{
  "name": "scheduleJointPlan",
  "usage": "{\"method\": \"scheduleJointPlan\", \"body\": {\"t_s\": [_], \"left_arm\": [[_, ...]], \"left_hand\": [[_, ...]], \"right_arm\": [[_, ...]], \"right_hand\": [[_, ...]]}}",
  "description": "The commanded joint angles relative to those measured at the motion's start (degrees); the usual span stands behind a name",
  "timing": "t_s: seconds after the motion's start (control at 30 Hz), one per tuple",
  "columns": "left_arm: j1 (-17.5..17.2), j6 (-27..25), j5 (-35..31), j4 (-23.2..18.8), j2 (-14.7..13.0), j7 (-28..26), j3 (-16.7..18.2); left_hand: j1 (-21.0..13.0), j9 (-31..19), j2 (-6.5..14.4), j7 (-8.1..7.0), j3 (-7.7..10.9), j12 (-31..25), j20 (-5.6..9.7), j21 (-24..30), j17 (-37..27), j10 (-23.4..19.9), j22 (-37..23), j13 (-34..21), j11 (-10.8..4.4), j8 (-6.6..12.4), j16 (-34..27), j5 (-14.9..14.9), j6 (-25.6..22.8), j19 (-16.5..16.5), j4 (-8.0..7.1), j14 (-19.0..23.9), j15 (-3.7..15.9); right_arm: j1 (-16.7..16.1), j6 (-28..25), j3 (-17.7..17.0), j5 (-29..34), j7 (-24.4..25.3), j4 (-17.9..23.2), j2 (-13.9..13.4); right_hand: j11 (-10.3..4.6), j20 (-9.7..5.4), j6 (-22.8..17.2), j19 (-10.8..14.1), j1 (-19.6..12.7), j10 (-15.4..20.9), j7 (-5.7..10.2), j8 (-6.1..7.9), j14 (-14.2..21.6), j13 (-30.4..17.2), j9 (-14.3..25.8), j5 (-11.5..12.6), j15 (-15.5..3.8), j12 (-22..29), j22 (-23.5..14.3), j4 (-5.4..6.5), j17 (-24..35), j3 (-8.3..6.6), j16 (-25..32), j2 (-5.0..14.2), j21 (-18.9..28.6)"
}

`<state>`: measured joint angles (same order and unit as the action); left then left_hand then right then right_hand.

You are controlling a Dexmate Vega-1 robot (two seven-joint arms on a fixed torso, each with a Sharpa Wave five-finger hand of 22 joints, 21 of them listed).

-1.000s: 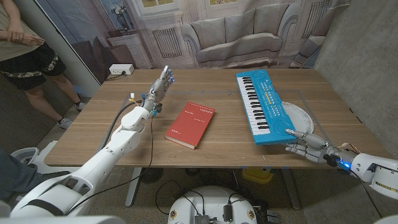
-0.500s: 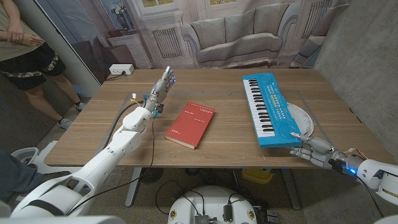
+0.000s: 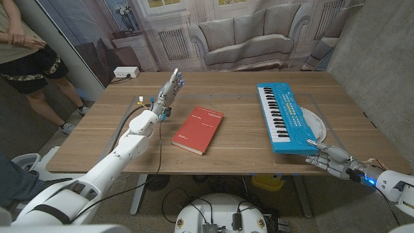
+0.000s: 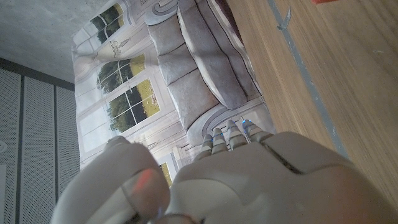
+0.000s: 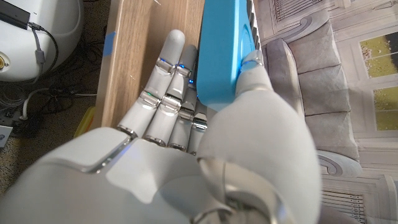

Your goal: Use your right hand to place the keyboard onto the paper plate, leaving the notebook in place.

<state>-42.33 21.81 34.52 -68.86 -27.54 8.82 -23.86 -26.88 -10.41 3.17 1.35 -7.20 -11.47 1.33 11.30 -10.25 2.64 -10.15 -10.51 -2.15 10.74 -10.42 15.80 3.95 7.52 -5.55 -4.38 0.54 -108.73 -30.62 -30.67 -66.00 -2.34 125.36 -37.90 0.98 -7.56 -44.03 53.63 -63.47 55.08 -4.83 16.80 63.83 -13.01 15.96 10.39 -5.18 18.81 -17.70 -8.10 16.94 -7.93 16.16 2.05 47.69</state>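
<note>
The blue toy keyboard point(image 3: 288, 116) lies lengthwise at the table's right, its right side over the white paper plate point(image 3: 319, 123). My right hand point(image 3: 330, 157) grips the keyboard's near end at the front edge. In the right wrist view the thumb lies on top of the keyboard point(image 5: 224, 56) and the fingers point(image 5: 165, 93) reach beneath it. I cannot tell whether the keyboard rests on the plate or hangs just above it. The red notebook point(image 3: 198, 129) lies in the middle of the table. My left hand point(image 3: 169, 90) stands at the far left, fingers stretched out, holding nothing.
A person point(image 3: 26, 52) stands beyond the table's left corner. A thin cable point(image 3: 139, 100) runs along my left arm near the table's left edge. A white socket strip point(image 3: 126, 72) lies on the table's back left corner. The table's front edge point(image 5: 118, 74) is right beside my right hand.
My right hand has carried the keyboard to the right, so it now covers more of the plate. The notebook and left hand have stayed put.
</note>
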Motion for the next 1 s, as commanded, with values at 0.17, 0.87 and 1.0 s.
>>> {"method": "scheduleJointPlan", "body": {"t_s": [0.17, 0.87, 1.0], "left_arm": [[1.7, 0.4, 0.0, 2.9, 1.3, 1.2, -0.6], [4.4, 0.9, -0.2, 6.1, 2.6, 3.2, -1.4], [4.7, 1.0, -0.3, 6.3, 2.7, 3.5, -1.5]], "left_hand": [[-0.5, -0.2, 0.1, -0.05, -0.57, 0.0, 0.03, 0.1, -0.2, 0.3, -0.2, -0.2, 0.19, 0.40, -0.3, 0.1, 0.1, 0.3, 0.02, -0.5, -0.02], [-0.6, -0.2, 0.2, -0.19, -0.82, -0.1, -0.01, 0.1, -0.2, 0.3, -0.2, -0.2, 0.13, 0.41, -0.3, 0.1, 0.0, 0.4, 0.03, -0.5, -0.01], [-0.6, -0.2, 0.2, -0.21, -0.87, -0.1, -0.02, 0.1, -0.2, 0.3, -0.2, -0.2, 0.15, 0.39, -0.3, 0.1, 0.1, 0.4, 0.03, -0.5, -0.02]], "right_arm": [[-1.8, 0.7, -1.0, -0.5, 1.1, 0.2, 2.4], [-5.7, 4.3, -1.1, 0.0, 2.6, 1.7, 6.4], [-6.1, 4.9, -0.8, 0.4, 2.6, 1.6, 6.5]], "right_hand": [[-8.56, -5.31, -12.4, -0.4, -6.5, 9.0, 10.75, 0.25, 6.6, -0.2, 0.2, 0.2, -7.71, 0.2, -0.1, 1.31, 0.1, -1.90, 0.0, 6.52, 0.5], [-8.69, -5.33, -12.5, -0.7, -6.5, 8.9, 10.81, 0.01, 6.4, -0.2, 0.3, 0.2, -7.68, 0.1, -0.1, 1.30, 0.3, -1.95, -0.1, 6.51, 1.2], [-8.67, -5.32, -12.4, -0.8, -6.5, 9.0, 10.88, -0.04, 6.4, -0.2, 0.4, 0.2, -7.66, 0.1, -0.1, 1.31, 0.3, -1.94, -0.1, 6.48, 1.3]]}}
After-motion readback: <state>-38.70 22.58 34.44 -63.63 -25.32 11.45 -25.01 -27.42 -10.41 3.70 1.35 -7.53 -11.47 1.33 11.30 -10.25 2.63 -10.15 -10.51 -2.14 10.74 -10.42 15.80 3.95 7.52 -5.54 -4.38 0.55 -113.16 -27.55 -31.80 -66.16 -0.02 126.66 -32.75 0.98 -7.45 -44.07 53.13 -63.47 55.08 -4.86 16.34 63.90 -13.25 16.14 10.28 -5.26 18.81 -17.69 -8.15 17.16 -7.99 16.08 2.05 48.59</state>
